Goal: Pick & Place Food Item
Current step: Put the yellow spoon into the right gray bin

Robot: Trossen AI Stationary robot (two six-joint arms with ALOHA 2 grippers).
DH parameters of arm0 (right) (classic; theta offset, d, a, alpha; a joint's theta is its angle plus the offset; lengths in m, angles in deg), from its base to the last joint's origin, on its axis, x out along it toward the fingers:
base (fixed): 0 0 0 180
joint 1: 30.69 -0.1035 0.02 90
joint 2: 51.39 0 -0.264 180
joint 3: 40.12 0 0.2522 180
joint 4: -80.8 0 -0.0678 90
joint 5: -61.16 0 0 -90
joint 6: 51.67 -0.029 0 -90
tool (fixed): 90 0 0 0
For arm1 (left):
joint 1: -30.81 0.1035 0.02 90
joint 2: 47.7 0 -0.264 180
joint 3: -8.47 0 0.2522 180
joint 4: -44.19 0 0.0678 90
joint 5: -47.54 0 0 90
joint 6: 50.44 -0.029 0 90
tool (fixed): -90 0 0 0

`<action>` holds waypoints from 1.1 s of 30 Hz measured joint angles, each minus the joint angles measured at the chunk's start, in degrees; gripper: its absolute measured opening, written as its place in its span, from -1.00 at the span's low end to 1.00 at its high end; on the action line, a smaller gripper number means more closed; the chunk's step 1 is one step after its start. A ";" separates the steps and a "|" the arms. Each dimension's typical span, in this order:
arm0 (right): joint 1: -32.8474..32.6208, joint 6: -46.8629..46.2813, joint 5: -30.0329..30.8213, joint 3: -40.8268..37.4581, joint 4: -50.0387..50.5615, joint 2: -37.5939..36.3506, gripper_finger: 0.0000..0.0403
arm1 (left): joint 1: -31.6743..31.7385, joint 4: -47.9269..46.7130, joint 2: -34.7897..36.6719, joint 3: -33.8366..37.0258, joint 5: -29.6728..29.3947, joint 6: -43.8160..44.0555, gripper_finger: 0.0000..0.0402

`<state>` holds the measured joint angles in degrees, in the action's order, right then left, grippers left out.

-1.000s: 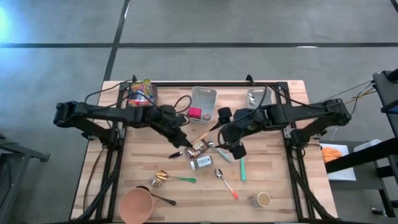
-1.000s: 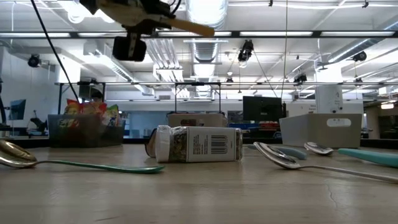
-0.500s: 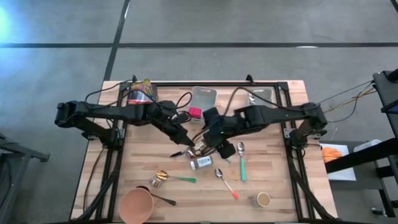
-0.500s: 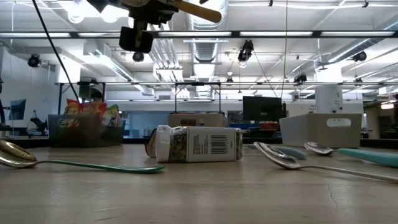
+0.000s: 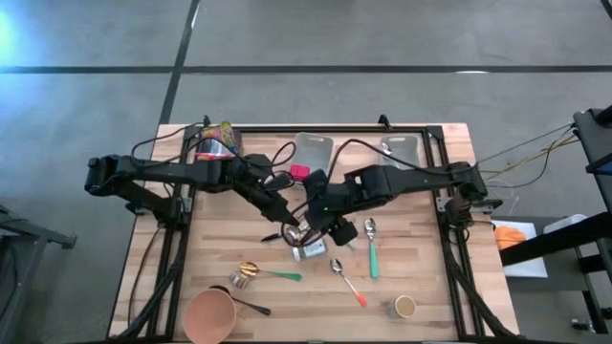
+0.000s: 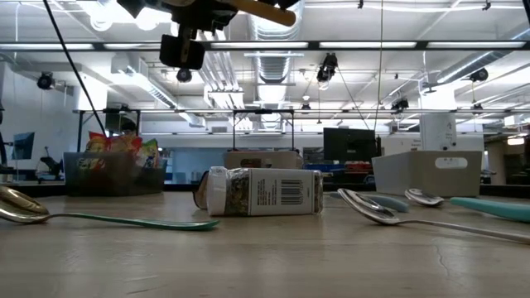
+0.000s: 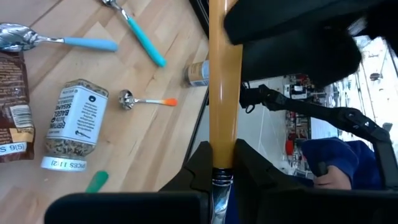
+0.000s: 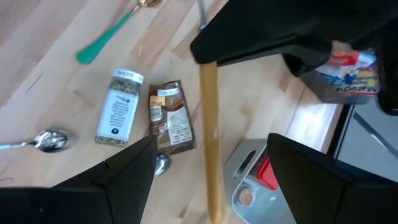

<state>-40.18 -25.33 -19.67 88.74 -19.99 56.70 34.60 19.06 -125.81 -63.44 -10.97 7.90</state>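
A brown food packet [image 8: 171, 123] lies flat on the table mid-way across, next to a spice jar [image 8: 119, 112] on its side. Both also show in the left wrist view, the packet [image 7: 13, 93] and the jar [image 7: 76, 121]. My left gripper [image 5: 285, 220] hangs above them, shut on a utensil with a long wooden handle [image 7: 224, 93]. My right gripper [image 5: 320, 223] stands open just to the right of it, tipped down over the packet [image 5: 298, 234]. In its wrist view the handle [image 8: 208, 124] lies farther off, between the two fingers, which touch nothing. My left gripper pinches the utensil between its two fingers at the metal neck [image 7: 214, 180], where the wooden handle begins. The handle sticks out crosswise from the fingertips, at a right angle to the fingers. It is lifted clear of the table [image 6: 257, 10]; the utensil's other end sticks out to the left of the gripper in the high view.
Spoons lie about the near half: a green-handled one [image 5: 273, 274], an orange-handled one [image 5: 350, 284] and a teal-handled one [image 5: 372, 253]. A terracotta cup [image 5: 210, 315] and a small can [image 5: 405, 306] stand near the front edge. Grey plastic bins and a snack-bag bin [image 5: 215, 143] are at the far edge.
My right gripper has moved a little to the left, to just beside my left gripper over the packet, and has tipped downward, staying open. The wooden handle in my left gripper has tipped up a little.
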 joint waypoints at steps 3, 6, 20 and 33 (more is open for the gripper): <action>0.00 0.69 -0.02 -0.80 -0.44 0.02 0.50 | 0.00 0.45 0.00 -0.02 0.19 0.00 -0.87; 0.00 0.86 -0.02 -1.66 -1.34 -0.02 0.49 | 0.00 1.51 0.00 -0.02 0.89 0.00 -0.87; 0.02 0.77 -0.04 -1.61 -1.41 -0.02 -0.52 | 0.00 2.58 -0.07 -0.02 0.94 0.20 -0.87; 0.02 -0.71 -0.45 -1.57 -1.11 -0.02 -0.88 | 0.04 2.77 -0.11 -0.02 -0.24 0.20 -0.71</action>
<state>-40.16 -26.04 -20.13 87.17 -21.11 56.68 34.65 21.83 -125.92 -63.46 -11.21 8.10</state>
